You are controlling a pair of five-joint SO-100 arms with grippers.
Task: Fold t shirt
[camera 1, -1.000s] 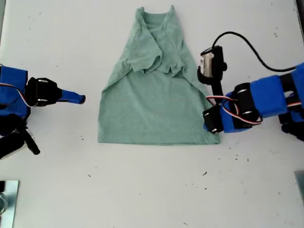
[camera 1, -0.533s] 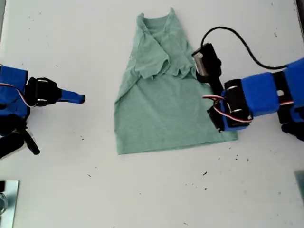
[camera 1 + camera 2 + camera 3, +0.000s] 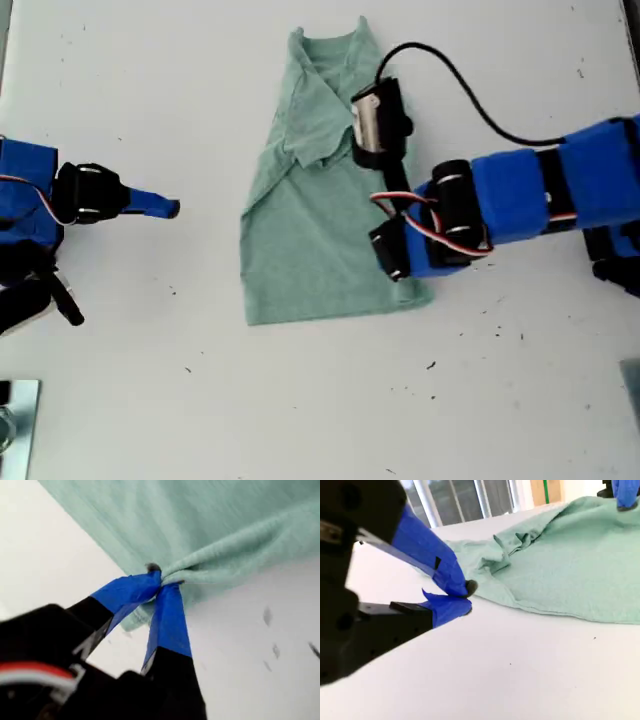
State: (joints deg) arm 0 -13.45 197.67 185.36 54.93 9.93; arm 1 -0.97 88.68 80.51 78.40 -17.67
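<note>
My first gripper (image 3: 162, 585), pinched tight on a bunched fold of the shirt (image 3: 310, 220) at its hem corner, reaches in from the exterior view's right and now sits over the lower middle of the garment. A second ago it held that corner out at the shirt's right edge; half a second ago it had dragged the whole shirt a little rightward; now it has carried the corner inward, so the right side is doubled over and the shirt looks narrower. The shirt lies on the white table (image 3: 300, 400), neck toward the exterior view's top, sleeves already tucked in. My second gripper (image 3: 457, 597), jaws pressed together on nothing, has stayed parked just off the shirt's edge at the exterior view's left. Judged from this, the lengthwise fold is under way but not yet laid flat or released.
</note>
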